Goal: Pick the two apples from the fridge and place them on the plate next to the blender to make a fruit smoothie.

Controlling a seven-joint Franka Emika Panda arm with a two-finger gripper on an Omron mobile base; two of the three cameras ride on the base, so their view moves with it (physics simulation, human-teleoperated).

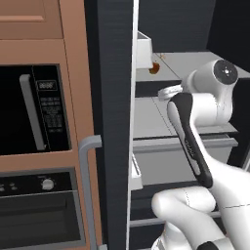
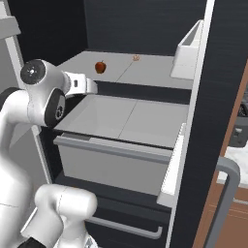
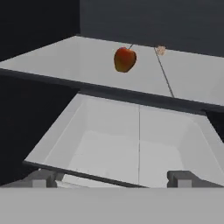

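Hand view: I see one red apple [image 3: 124, 59] on the upper shelf [image 3: 65, 61] of the fridge, with a small pale thing [image 3: 160, 50] behind it, near the back wall. I cannot tell what the pale thing is.
Gripper: my gripper [image 3: 113, 178] has its two fingertips [image 3: 43, 178] far from each other at the bottom of this view, so it is spread wide and holds nothing.
Gripper place: it is in front of the fridge [image 2: 145, 29], above the grey drawer [image 3: 131, 144], well apart from the apple.
Right base view: the apple [image 2: 100, 66] stands on the left half of the upper shelf [image 2: 145, 68]; the white hand [image 2: 80, 83] points toward it from the left side.
Left base view: the apple [image 1: 154, 68] is partly hidden by the white door bin [image 1: 144, 51]. The arm [image 1: 195, 141] reaches into the open fridge [image 1: 114, 73].
Beside fridge: on the left I see the microwave [image 1: 34, 110] and the oven [image 1: 39, 210] in a wood frame.
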